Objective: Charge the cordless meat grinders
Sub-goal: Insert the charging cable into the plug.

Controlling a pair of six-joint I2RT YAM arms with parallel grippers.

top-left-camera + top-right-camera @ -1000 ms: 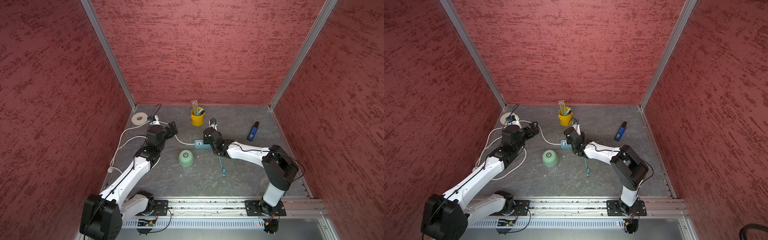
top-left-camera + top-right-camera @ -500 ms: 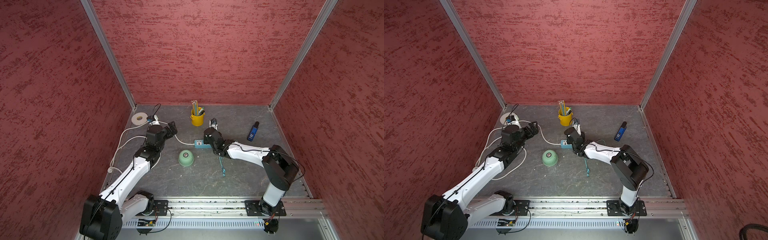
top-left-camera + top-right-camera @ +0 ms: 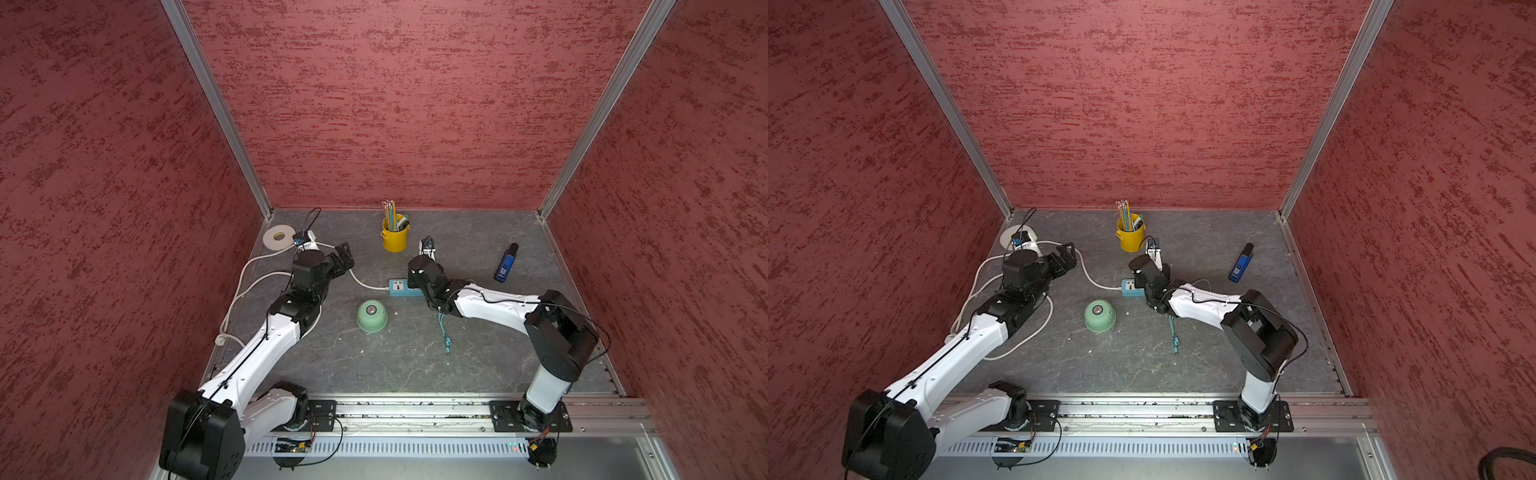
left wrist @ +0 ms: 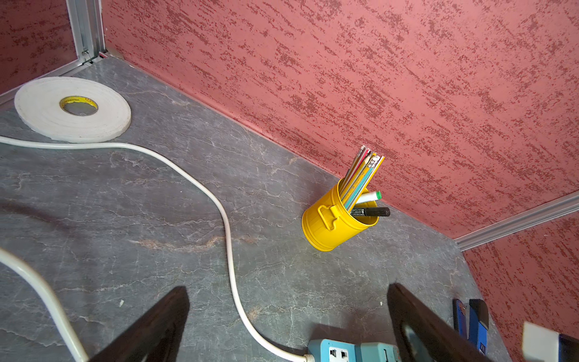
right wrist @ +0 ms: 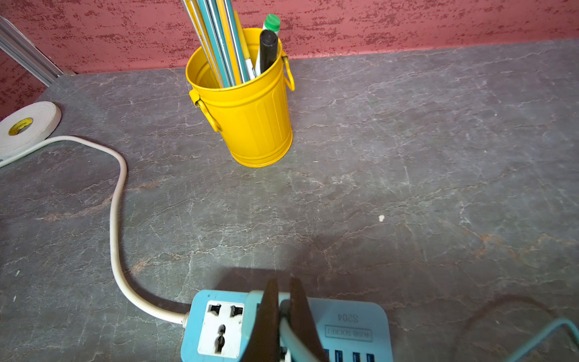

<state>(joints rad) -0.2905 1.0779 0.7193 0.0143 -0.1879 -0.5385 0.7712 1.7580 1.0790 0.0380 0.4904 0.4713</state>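
Note:
The cordless meat grinder [image 3: 372, 316] [image 3: 1099, 316], a pale mint-green dome with a dark button on top, stands alone on the grey floor in both top views. It is hidden from both wrist views. My left gripper [image 3: 343, 258] [image 4: 287, 288] hovers open and empty to the grinder's far left, above the white cord. My right gripper [image 5: 283, 282] is shut on the end of a teal charging cable [image 5: 289, 332] where it meets a teal plug adapter [image 5: 253, 302] on the blue power strip [image 3: 400, 286] [image 5: 347, 326]. The rest of that cable [image 3: 444, 332] trails toward the front, apart from the grinder.
A yellow pencil cup [image 3: 394, 239] stands behind the power strip near the back wall. A white tape roll [image 3: 279, 237] lies in the back left corner. The strip's white cord [image 3: 363, 283] loops off to the left. A blue device [image 3: 506, 264] lies at the right.

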